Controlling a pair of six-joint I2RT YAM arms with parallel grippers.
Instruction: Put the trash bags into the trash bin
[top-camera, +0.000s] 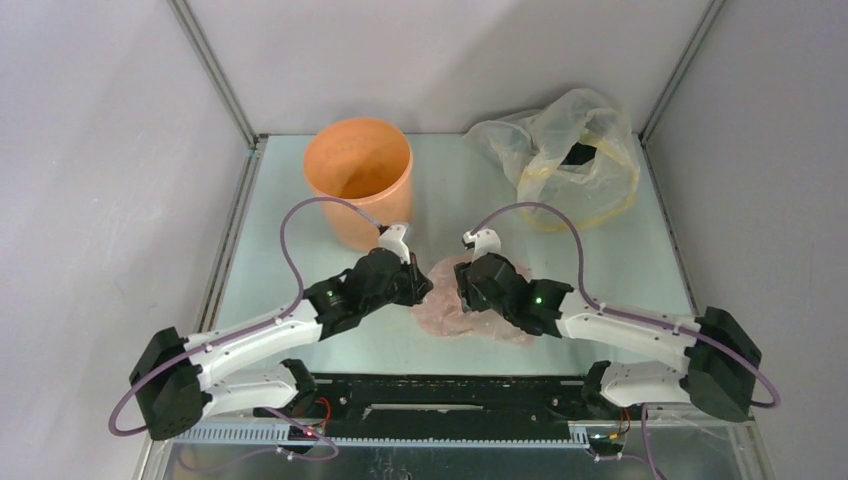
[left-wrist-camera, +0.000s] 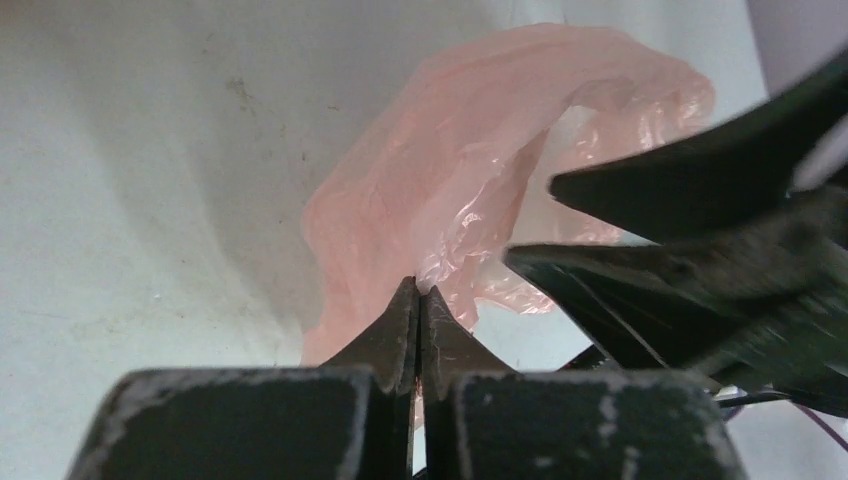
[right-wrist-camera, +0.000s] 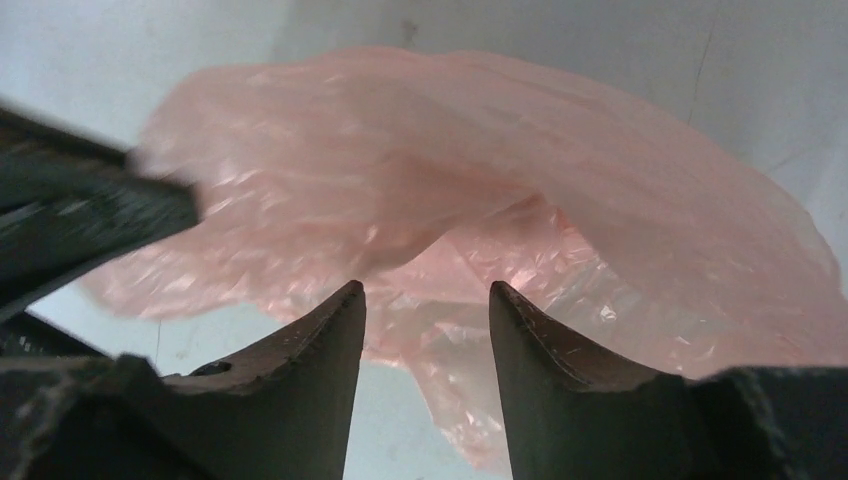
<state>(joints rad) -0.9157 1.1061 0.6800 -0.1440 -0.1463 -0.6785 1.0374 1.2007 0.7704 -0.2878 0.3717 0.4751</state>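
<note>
The pale table (top-camera: 640, 290) lay under everything. At its far right corner sat a large clear yellowish bag (top-camera: 565, 150) with something dark inside, well apart from my work. At the far left stood the orange trash bin (top-camera: 358, 175), upright and open-topped. Near the front edge, between my two hands, hung the pink trash bag (top-camera: 452, 308), a thin film crumpled into loose folds. My left hand (left-wrist-camera: 418, 292) was closed, its fingers pressed flat together, with what looked like a sliver of pink film pinched between them at the bag's near edge. My right hand (right-wrist-camera: 425, 292) was partly open and held nothing, the bag's folds hanging just beyond its tips. I judged the bag almost weightless, limp and slippery, likely to billow or slide free. A bunched fold would give a surer hold than a single edge.
</note>
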